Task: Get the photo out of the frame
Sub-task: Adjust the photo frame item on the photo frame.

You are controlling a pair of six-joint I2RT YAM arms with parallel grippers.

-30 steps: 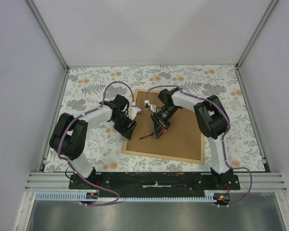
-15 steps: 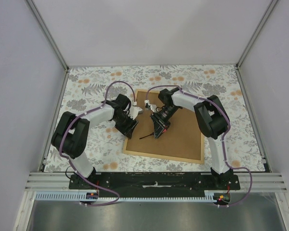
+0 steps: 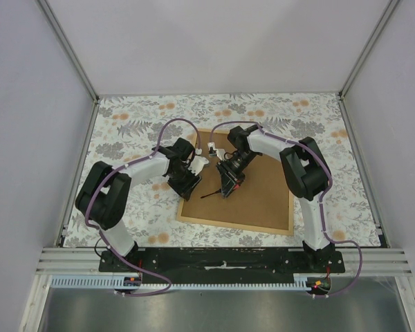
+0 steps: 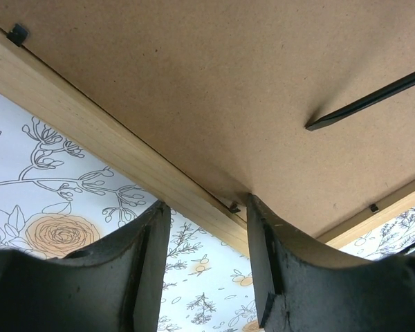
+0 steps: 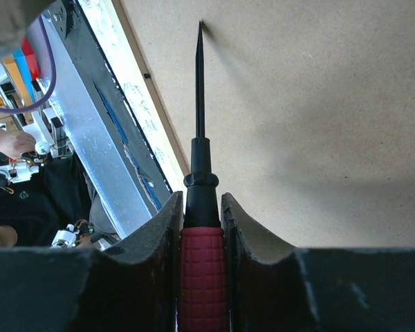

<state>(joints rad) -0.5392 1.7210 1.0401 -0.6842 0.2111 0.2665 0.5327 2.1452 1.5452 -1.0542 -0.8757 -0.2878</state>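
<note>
My left fingers point(image 4: 204, 228) stand apart with nothing clamped between them. They straddle the pale wooden strip of the frame point(image 4: 90, 138), which lies face down on the flowered worktop point(image 4: 48, 183) with its brown backing board point(image 4: 228, 83) turned up. The strip's long axis runs slantwise across the gap between these fingers, so one fingertip sits over the worktop outside the frame and the other comes up against the board inside it.

A small black tab point(image 4: 234, 206) sits on the inner side of the strip, just beside that inner fingertip. I judge this tab to be what pins the board down.

My right fingers point(image 5: 200, 207) are closed tight on the red handle of a screwdriver point(image 5: 199, 138). Its black shaft points straight out ahead of them, low over the board, and its tip is near the frame's strip but short of it. From my left fingers the tip lies ahead and off to the inner side, apart from the tab.

The photo is not visible; I take it to lie beneath the board.

The coming move turns on that tab. My left fingers are the nearer to it, but the blade is in my right, and its axis would need to swing toward the strip to reach it.
</note>
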